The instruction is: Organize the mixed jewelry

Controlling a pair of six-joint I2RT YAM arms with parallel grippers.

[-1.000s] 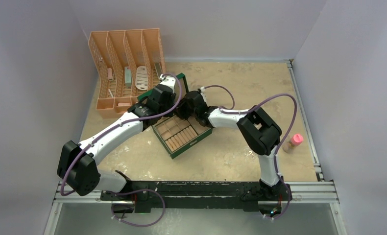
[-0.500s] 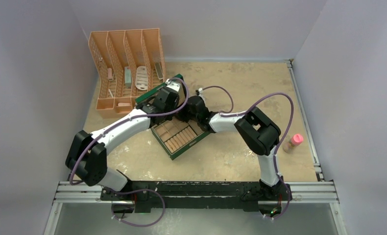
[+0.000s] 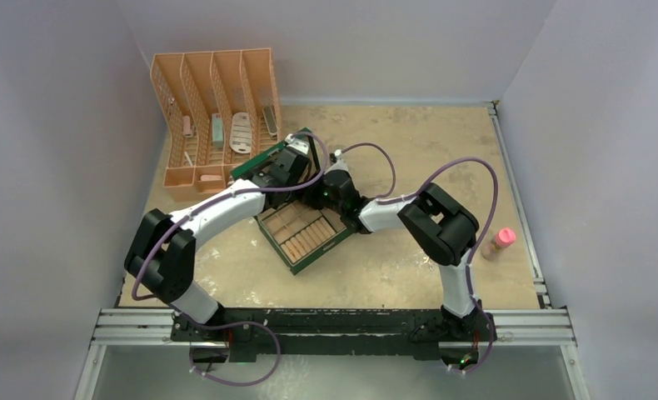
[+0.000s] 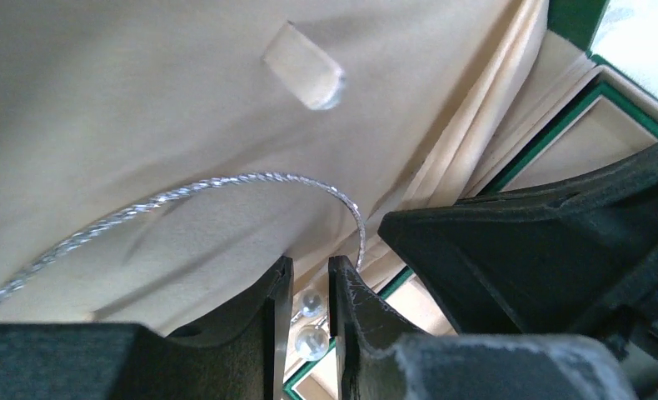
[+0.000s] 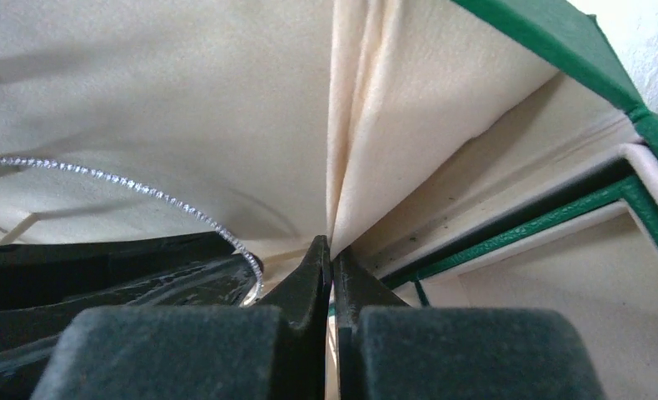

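A: What have they got hold of?
B: On the worktop (image 3: 409, 142), an open green box (image 3: 324, 250) with cream lining (image 4: 142, 100). The right fingers (image 5: 322, 267) are pressed together at a fold there. The left fingers (image 4: 282, 279) stand a narrow slit apart. A thin silver hoop (image 4: 251, 177) arches just above their tips, and two small beads (image 4: 311, 340) show through the gap.

Both arms are crowding the rear of the green box (image 3: 313, 257), where its raised lid (image 3: 244, 167) is walling off the back. The right gripper (image 5: 332, 250) is pressing its tips into a fold of the cream lining (image 5: 184, 108), just beside the left gripper (image 4: 309, 271), leaving only a sliver between them. The thin hoop (image 4: 226, 185) is lying across the lining ahead. The peach organizer (image 3: 213, 117) is blocking the far left corner. Bare tabletop (image 3: 426, 142) is lying open on the right, out to the pink-capped bottle (image 3: 502, 240).
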